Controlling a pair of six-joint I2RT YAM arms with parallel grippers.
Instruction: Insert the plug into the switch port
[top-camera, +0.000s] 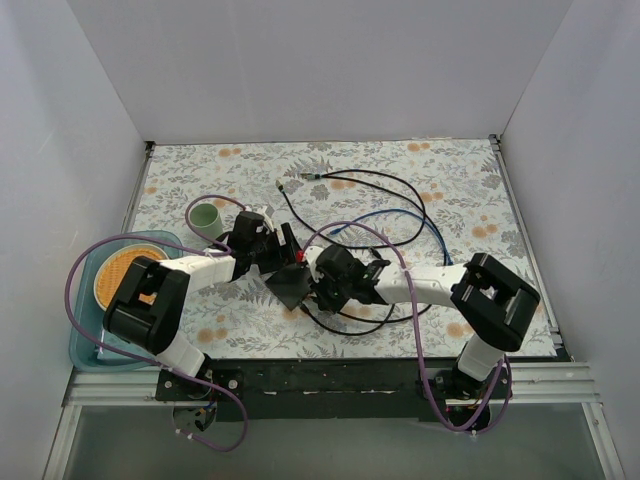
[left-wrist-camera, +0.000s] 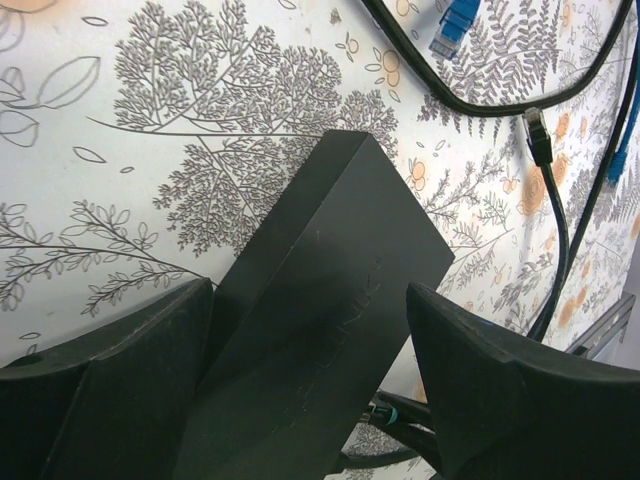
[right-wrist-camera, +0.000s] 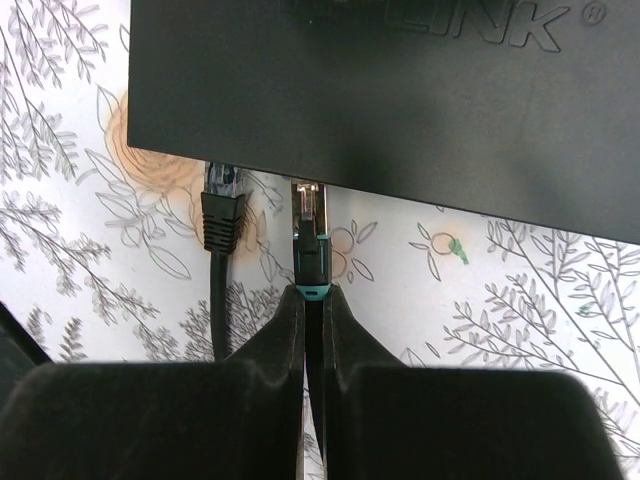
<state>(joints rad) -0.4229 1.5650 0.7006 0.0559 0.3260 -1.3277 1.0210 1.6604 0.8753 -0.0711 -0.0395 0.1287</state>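
The switch is a flat dark grey box (top-camera: 291, 286) on the flowered cloth. In the left wrist view the box (left-wrist-camera: 330, 290) lies between my left gripper's (left-wrist-camera: 310, 290) open fingers, against the left finger (left-wrist-camera: 150, 380) and apart from the right finger (left-wrist-camera: 500, 390). My right gripper (right-wrist-camera: 315, 295) is shut on the cable just behind a black plug with a teal collar (right-wrist-camera: 311, 250). The plug's clear tip meets the box's long edge (right-wrist-camera: 380, 170); how deep it sits is hidden. Another black plug (right-wrist-camera: 222, 210) sits at that edge to the left.
Loose black cables (top-camera: 400, 200) and a blue cable (top-camera: 425, 220) lie behind the box. A blue plug (left-wrist-camera: 455, 25) and a black plug (left-wrist-camera: 538, 135) lie past it. A green cup (top-camera: 207, 218) and a teal tray (top-camera: 85, 345) with an orange plate stand left.
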